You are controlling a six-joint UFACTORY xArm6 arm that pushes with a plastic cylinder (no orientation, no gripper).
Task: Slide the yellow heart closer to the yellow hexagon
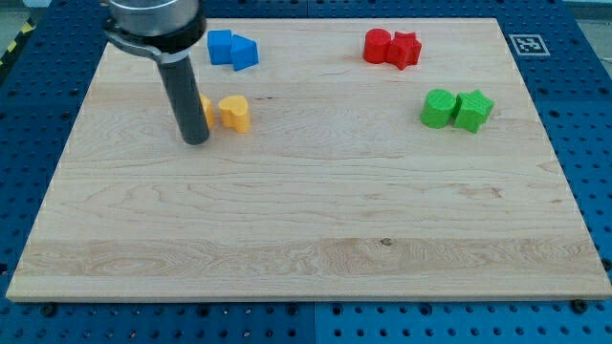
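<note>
place: robotics lab | cues: blue perforated bench (574, 124), wooden board (306, 229), fiducial marker (524, 44)

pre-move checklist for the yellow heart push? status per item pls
1. My tip in view: ok. It sits on the board at the view's left, just below and left of the yellow pair.
2. Yellow heart located: ok, fully visible right of the rod.
3. Yellow hexagon located: cannot tell fully. Only a yellow sliver shows beside the rod, shape hidden.
4. Gap between heart and hexagon: cannot tell, they look very close or touching.
5. Tip on the heart's far side for a push toward the hexagon: not ok. The tip is on the hexagon's side.
6. Other blocks clear of the path: ok. Blue pair, red pair and green pair lie well away.
</note>
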